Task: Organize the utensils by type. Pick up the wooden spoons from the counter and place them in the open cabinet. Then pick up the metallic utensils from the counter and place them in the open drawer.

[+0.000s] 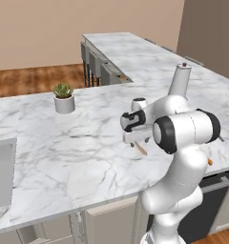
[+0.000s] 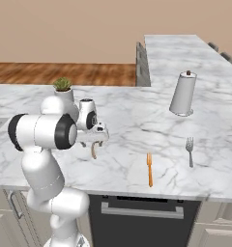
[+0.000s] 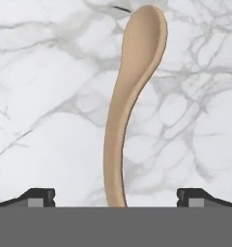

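Gripper (image 3: 115, 195) spread wide and empty, poised above pale wooden spoon (image 3: 127, 101) lying flat on marble tabletop (image 1: 78, 152), handle end running between the two tips. First step in hand by the look of it: picking up this spoon for the cabinet, not yet gripped. Next probably calls for dropping straight down and pinching the slim handle; orange fork (image 2: 149, 169) and grey fork (image 2: 189, 150) untouched further right.

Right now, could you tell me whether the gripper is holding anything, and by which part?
Nothing is held. The gripper is open above the pale wooden spoon, its fingers wide on either side of the handle.
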Tool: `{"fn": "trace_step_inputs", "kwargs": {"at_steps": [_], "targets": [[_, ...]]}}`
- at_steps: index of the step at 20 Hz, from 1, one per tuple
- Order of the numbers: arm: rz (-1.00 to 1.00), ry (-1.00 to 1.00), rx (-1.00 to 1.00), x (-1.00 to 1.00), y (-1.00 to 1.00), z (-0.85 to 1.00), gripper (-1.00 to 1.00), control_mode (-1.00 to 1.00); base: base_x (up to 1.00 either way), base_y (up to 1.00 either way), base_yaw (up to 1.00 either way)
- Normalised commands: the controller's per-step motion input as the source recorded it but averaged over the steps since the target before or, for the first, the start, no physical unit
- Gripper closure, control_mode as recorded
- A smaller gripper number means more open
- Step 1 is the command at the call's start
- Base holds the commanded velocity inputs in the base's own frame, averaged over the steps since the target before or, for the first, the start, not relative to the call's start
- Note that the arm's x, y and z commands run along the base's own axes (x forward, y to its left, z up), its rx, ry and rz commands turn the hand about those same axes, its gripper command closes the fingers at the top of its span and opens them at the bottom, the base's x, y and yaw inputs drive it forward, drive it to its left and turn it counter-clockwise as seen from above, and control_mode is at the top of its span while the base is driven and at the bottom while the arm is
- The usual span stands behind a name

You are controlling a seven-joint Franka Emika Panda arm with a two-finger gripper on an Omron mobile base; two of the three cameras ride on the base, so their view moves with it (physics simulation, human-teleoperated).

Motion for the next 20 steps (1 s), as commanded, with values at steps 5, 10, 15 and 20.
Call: {"fn": "trace_step_inputs", "kwargs": {"at_steps": [5,10,15,20], "targets": [[-0.27,-0.13,0.00,0.20,0.00,-0.24,-1.00,-1.00,0.00,0.00,0.00],[-0.28,-0.14,0.00,0.13,0.00,-0.29,-1.00,-1.00,0.00,0.00,0.00],[-0.25,-0.11,0.00,0.30,0.01,-0.25,-1.00,-1.00,0.00,0.00,0.00],[-0.07,0.00,-0.02,0.26,0.00,-0.25,1.00,-1.00,0.00,0.00,0.00]]}}
